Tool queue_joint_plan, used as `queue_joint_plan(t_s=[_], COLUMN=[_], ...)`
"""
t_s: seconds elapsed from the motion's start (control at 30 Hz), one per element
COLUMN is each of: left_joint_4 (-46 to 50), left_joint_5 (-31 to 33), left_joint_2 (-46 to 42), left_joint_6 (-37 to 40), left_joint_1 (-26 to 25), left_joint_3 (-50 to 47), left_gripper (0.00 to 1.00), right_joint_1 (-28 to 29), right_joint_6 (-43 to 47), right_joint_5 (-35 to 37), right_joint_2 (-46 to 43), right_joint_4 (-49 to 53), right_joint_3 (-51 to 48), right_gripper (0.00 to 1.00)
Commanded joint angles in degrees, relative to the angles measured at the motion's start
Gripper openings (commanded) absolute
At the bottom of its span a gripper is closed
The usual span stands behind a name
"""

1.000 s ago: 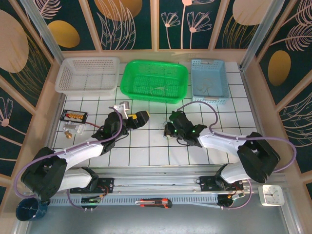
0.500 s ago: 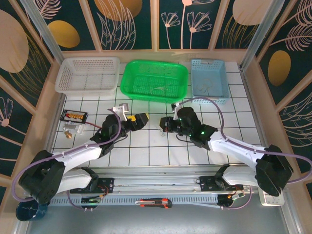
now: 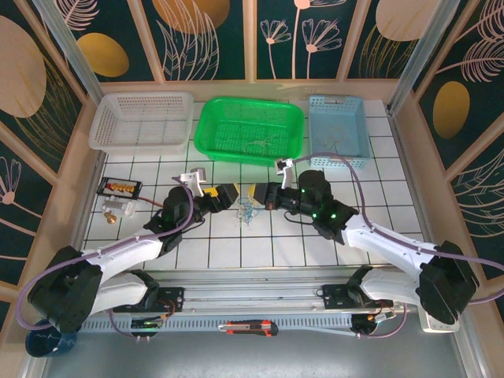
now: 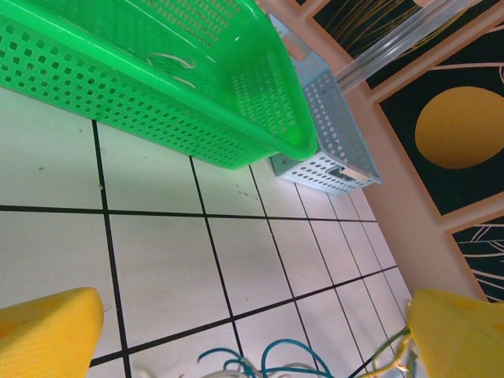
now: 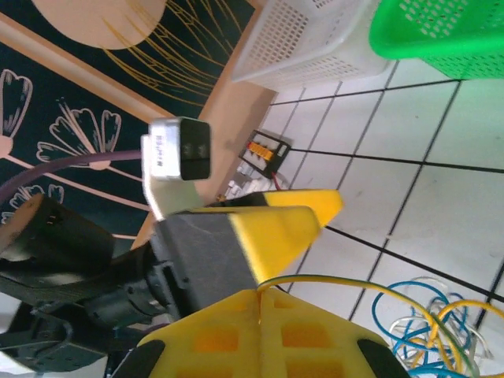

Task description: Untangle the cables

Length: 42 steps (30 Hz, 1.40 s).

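Utility knife (image 3: 248, 327) lies on the rail at bottom centre of top view, w/ small clock (image 3: 440, 315) at bottom right and dark blue cup (image 3: 46, 339) at bottom left. Both arms reach up-frame from their bases and meet mid-frame over the white tiled table (image 3: 370, 197).

Cables (image 3: 246, 213), a small tangle of blue, yellow and pale loops, sit at centre of top view, just below the gap btwn the two grippers. Lifted or lying on the tile: can't tell.

Left gripper (image 3: 223, 194) is released, jaws wide. In left wrist view its yellow fingers (image 4: 47, 331) sit at opposite bottom corners, w/ blue loops at the bottom edge btwn them.

Right gripper (image 3: 257, 194) is clenched, its tip facing the left gripper, just beside it. In right wrist view its fingers (image 5: 260, 335) press together, and a yellow strand comes out of the seam and arcs to the bundle at lower right.

At mid-left of top view: black tray of small gold parts (image 3: 118, 187) and a brass piece (image 3: 110, 211).

Farthest, along the top of the table, side by side: white basket (image 3: 142, 118), green basket (image 3: 250, 130), pale blue basket (image 3: 339, 130).
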<state>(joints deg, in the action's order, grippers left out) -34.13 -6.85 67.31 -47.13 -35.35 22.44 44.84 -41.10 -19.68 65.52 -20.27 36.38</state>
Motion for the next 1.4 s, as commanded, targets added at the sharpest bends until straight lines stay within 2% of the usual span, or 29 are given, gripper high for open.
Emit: queue_joint_plan(t_s=[0.0, 0.17, 0.3, 0.73, 0.97, 1.37], left_joint_4=[-2.5, -3.7, -6.3, -17.2, -18.4, -20.5], left_joint_5=[-0.1, -3.1, -7.9, -20.2, -21.4, -21.4], left_joint_2=[-0.9, -0.8, -0.5, 5.6, 11.9, 15.7], left_joint_6=[0.4, 1.2, 1.5, -0.9, 0.4, 0.7], left_joint_1=[0.3, 0.4, 0.4, -0.5, -2.7, -3.2], left_joint_3=[-0.9, -1.5, -2.0, -3.2, -0.9, 2.1], left_gripper=[0.99, 0.94, 0.9, 0.64, 0.53, 0.51], right_joint_1=[-1.3, -2.7, -3.0, -4.2, -4.6, -4.7], right_joint_6=[-1.2, -2.4, -2.9, -6.4, -9.3, -10.3], right_joint_5=[-1.1, -1.7, -1.9, -2.5, -3.3, -4.0], right_joint_2=[0.5, 3.1, 5.2, 10.0, 10.6, 10.4], right_joint_4=[-4.9, -9.1, -10.4, -13.6, -17.6, -18.5], right_joint_3=[-3.5, -6.1, -6.2, -5.2, -5.2, -5.1], right_gripper=[0.0, 0.0, 0.0, 0.0, 0.0, 0.0])
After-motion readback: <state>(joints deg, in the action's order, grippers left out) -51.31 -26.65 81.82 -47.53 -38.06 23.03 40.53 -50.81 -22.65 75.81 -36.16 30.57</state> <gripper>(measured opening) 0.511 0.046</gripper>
